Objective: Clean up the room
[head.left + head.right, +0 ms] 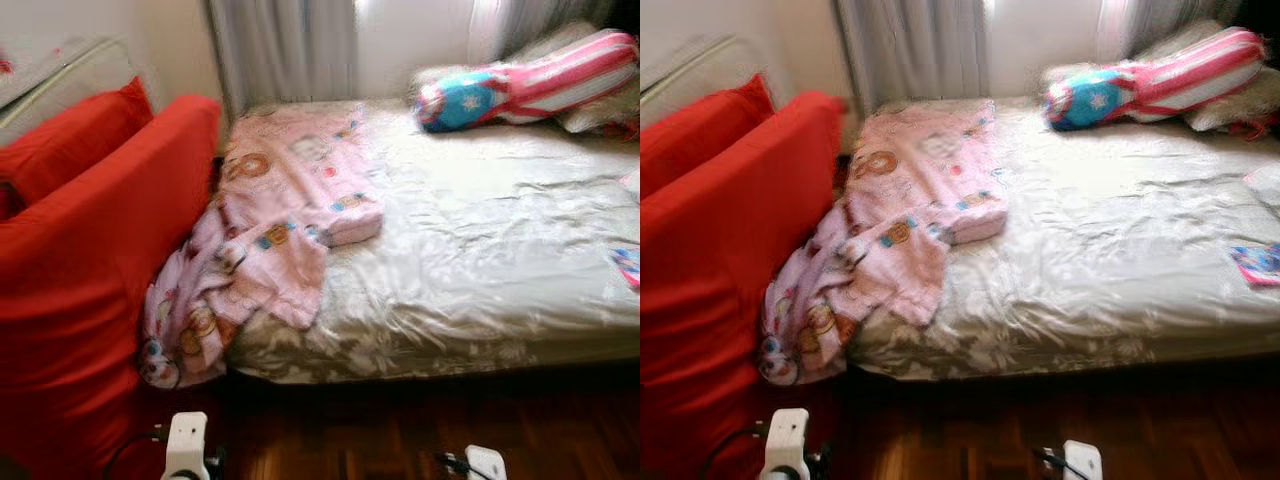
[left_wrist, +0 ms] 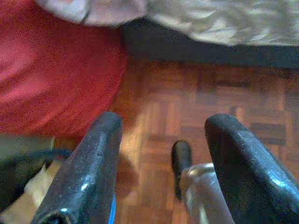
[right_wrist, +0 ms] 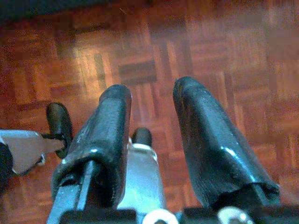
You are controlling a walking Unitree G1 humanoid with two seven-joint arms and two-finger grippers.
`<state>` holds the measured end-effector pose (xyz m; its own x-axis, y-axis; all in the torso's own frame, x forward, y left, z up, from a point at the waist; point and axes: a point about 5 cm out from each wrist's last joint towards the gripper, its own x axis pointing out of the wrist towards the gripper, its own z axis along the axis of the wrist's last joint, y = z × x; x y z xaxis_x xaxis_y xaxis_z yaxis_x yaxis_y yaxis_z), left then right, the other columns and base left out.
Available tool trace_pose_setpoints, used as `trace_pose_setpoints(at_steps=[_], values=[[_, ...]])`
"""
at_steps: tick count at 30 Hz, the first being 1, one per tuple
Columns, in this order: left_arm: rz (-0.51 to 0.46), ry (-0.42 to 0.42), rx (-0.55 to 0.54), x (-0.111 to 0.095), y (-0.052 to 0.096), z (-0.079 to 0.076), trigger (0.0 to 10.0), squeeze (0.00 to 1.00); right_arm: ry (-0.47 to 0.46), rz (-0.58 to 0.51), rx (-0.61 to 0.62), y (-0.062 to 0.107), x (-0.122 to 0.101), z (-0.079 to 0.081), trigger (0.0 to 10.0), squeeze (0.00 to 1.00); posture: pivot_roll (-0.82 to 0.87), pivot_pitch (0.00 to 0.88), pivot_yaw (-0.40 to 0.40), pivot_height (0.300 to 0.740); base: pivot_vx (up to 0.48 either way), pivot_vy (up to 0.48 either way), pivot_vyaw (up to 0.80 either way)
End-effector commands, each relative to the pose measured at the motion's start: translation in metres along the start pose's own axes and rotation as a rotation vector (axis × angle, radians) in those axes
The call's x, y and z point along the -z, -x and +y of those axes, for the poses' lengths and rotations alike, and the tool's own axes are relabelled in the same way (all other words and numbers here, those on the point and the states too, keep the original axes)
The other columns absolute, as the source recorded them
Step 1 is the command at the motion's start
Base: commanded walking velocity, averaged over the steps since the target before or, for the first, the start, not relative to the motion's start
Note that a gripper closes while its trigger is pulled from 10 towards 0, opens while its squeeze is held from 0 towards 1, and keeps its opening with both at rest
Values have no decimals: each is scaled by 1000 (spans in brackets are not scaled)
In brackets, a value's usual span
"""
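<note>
Fabric is the job here: a pink printed blanket point(image 1: 270, 225) lies bunched on the left side of the bed point(image 1: 480, 250), one end still up on the satin sheet, the other spilling over the edge into the gap beside the red sofa point(image 1: 90, 260) and hanging toward the parquet floor point(image 3: 210, 42). It looks light, limp and thick enough to pinch — nothing fragile, though it will likely slide easily on the glossy sheet and trail when lifted. A sensible hold, I judge, is the folded corner resting near the middle of the bed, or the thick bunch at the bed's edge; grabbing a single thin layer risks it slipping out.

A blue, pink and white striped cushion point(image 1: 520, 90) sits at the far right by the curtain point(image 1: 285, 50). Both arms hang low over the floor: left gripper point(image 2: 161, 140) spread wide and empty, right gripper point(image 3: 152, 116) parted more narrowly, also empty.
</note>
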<state>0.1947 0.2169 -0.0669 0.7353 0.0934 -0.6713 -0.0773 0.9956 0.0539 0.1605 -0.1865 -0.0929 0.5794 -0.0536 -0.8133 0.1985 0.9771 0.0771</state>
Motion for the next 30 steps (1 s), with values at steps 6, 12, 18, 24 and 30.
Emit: trace_pose_setpoints(at_steps=[6,12,18,24,30], values=[[21,17,-8,5,2,3,10000,0,-17,4,7,1,5,2,10000,0,28,10,23,740,257,0,133],[27,15,-6,7,2,3,10000,0,-9,2,1,1,4,3,10000,0,27,7,24,740,272,0,0],[29,14,-5,7,3,4,10000,0,-5,0,-1,1,4,4,10000,0,26,0,27,740,276,0,0],[33,13,-4,8,3,4,10000,0,42,0,-13,0,2,5,10000,0,26,0,27,740,281,0,450],[38,13,-2,9,3,4,10000,0,45,3,-23,0,4,7,10000,0,27,0,26,740,279,0,800]])
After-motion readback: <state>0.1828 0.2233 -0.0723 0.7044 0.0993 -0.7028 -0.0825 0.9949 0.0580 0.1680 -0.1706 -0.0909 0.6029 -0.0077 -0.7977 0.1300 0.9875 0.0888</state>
